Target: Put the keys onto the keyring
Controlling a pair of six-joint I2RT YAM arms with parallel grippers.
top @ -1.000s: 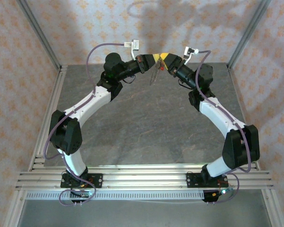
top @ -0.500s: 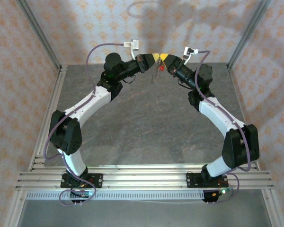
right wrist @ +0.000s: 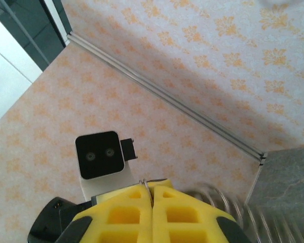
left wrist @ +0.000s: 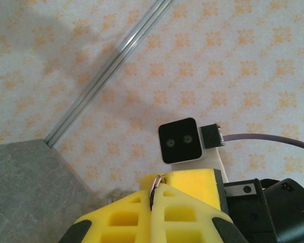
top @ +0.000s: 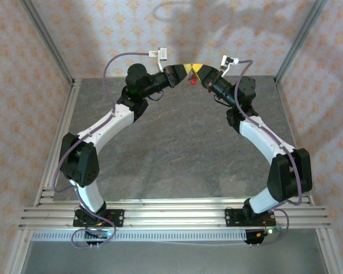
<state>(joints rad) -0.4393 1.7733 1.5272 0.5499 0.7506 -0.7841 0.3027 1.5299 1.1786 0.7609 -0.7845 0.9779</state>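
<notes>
Red-headed key (top: 192, 81) from above; keyring (left wrist: 156, 178) between left jaws

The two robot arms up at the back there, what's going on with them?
Both arms are raised above the grey table, gripper tips meeting near the back wall. The left gripper is shut on a thin silvery wire loop, apparently the pale oval keyring. The right gripper is shut on a thin metal sliver; whether that is key or ring is unclear. The tiny key's red plastic head shows just beneath the meeting tips. Whether it is threaded on cannot be told.
</notes>
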